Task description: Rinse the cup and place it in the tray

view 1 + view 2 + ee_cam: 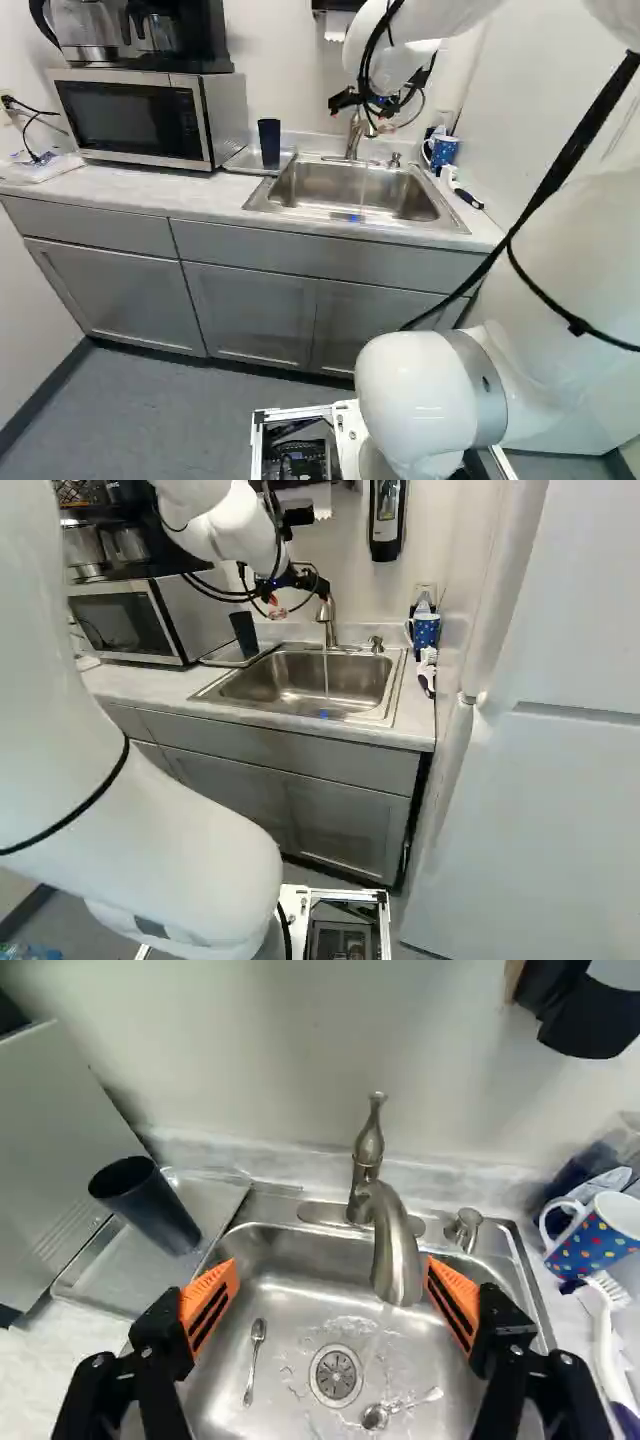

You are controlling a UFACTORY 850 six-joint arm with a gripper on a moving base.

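Note:
My gripper (298, 600) hangs above the back of the sink, close to the faucet. In the wrist view the gripper (330, 1305) is open, its orange pads wide apart and nothing gripped; the faucet (392, 1245) shows between the fingers. A dark blue cup (269, 143) stands on a shallow metal tray (236, 656) between microwave and sink. In the wrist view the cup (147, 1205) is beyond one finger, apart from it, on the tray (115, 1270). A thin stream of water (326, 675) falls from the faucet into the sink (290, 680).
Two spoons (254, 1360) (400, 1407) lie in the sink by the drain. Right of the sink are a blue dotted mug (441, 152) and a white brush (605, 1345). The microwave (150, 115) stands left of the tray. A wall dispenser (386, 520) hangs behind the sink.

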